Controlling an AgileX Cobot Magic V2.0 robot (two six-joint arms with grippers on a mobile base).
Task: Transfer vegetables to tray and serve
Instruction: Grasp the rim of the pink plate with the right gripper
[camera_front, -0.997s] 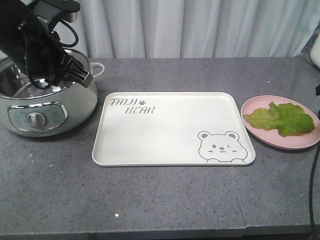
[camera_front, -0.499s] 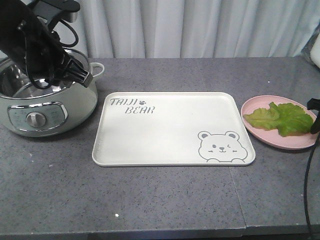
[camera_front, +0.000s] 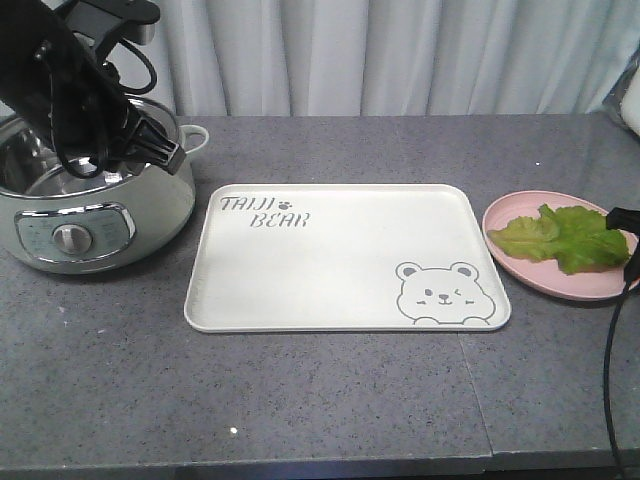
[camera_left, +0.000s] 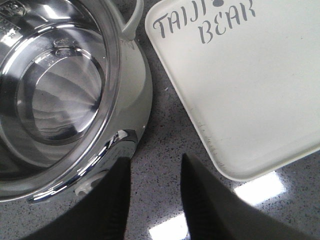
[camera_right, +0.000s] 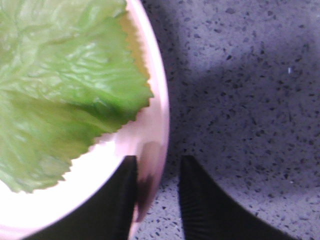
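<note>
Vegetables (camera_front: 560, 238), ruffled lettuce leaves, lay overlapping on the pink plate (camera_front: 530, 281), just right of the tray (camera_front: 340, 250), which held nothing. Right gripper (camera_right: 156, 172) sat at the plate's outer edge with its fingers apart and the rim between them. No leaf was caught. Left gripper (camera_left: 152, 170) hung over the counter (camera_front: 300, 400) beside the cooker (camera_front: 100, 220), fingers apart on nothing. Judged: the leaves were light, limp and easily torn, likely to drape and cling together — better pinched gently near a paler rib than at the frilled margin. The leaf edge nearest the rim looked most reachable.
</note>
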